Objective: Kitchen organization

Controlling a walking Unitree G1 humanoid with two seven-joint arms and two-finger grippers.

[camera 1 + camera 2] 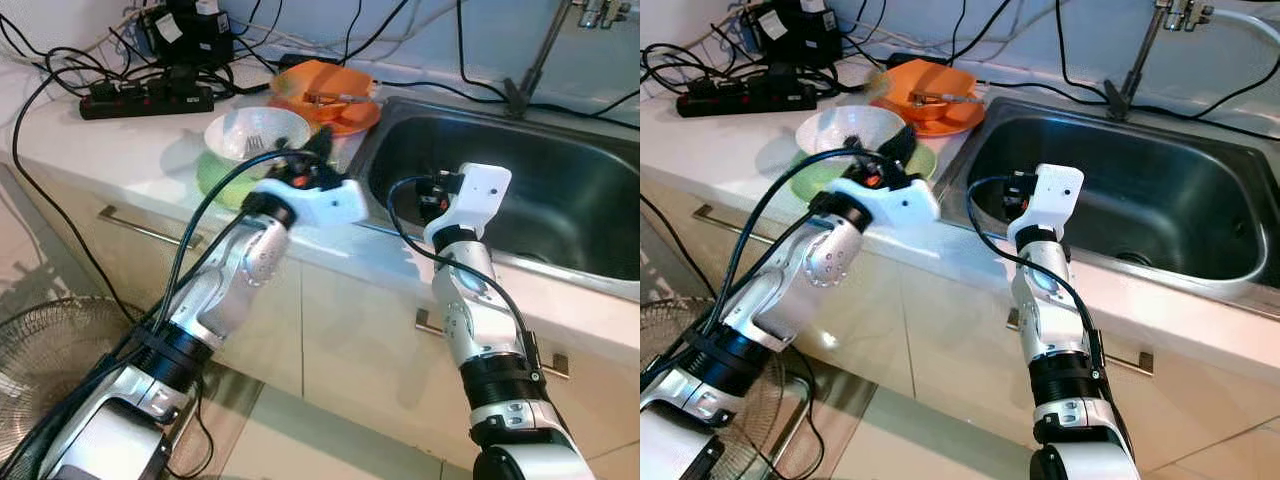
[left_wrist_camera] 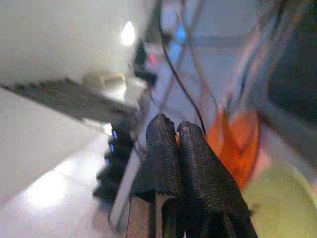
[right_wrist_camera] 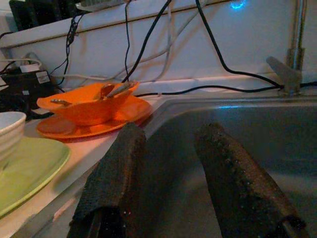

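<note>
A white bowl (image 1: pixel 255 135) holding a fork sits on a green plate (image 1: pixel 213 178) on the white counter. Behind it an orange bowl (image 1: pixel 322 85) with utensils rests on an orange plate (image 1: pixel 340 120). My left gripper (image 1: pixel 322 148) hovers just right of the white bowl, between it and the orange dishes; its fingers (image 2: pixel 190 144) are pressed together with nothing in them. My right gripper (image 3: pixel 171 134) is open and empty over the left rim of the steel sink (image 1: pixel 560 190), pointing toward the back of the sink.
A black power strip (image 1: pixel 145 100) and tangled cables lie at the counter's back left. The faucet (image 1: pixel 530 70) stands behind the sink. Cabinet handles (image 1: pixel 150 230) run below the counter, and a floor fan (image 1: pixel 50 350) stands low on the left.
</note>
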